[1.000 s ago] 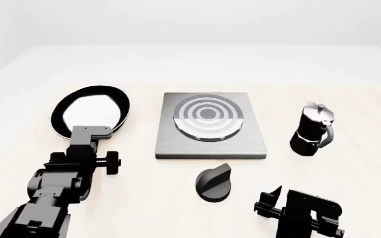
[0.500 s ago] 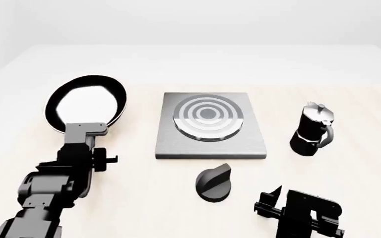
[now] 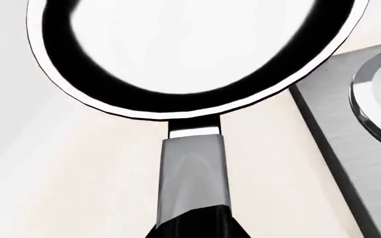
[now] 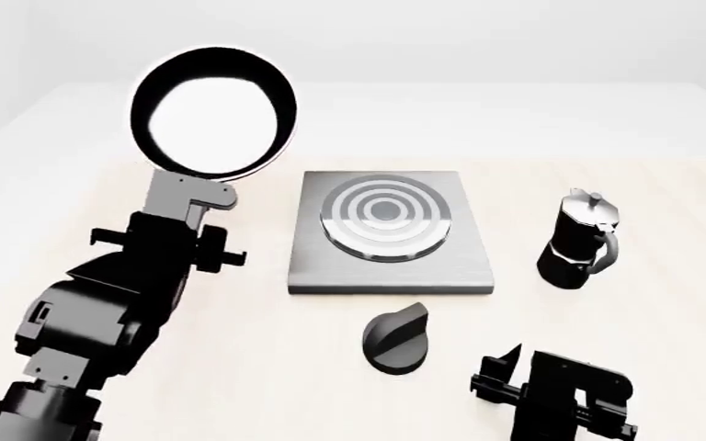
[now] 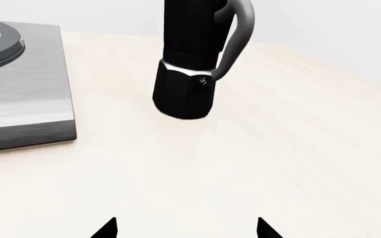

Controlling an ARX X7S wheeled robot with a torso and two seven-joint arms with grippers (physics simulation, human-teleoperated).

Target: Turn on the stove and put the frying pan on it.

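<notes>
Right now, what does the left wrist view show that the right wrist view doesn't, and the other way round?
Left wrist only: the pan, its rim and grey handle running toward the camera. Right wrist only: the moka pot standing on the table, and the open right pincer, tips apart. Both: a part of the stove plate and burner edge.

Knob (image 4: 397, 339) before stove (image 4: 392, 233); moka pot (image 4: 581, 241) right.

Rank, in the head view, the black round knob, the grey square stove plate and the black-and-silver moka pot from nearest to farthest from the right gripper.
1. Black round knob: just ahead-left of the right gripper.
2. Black-and-silver moka pot: ahead, slightly right.
3. Grey square stove plate: beyond the knob; close to the pot's rank.
</notes>
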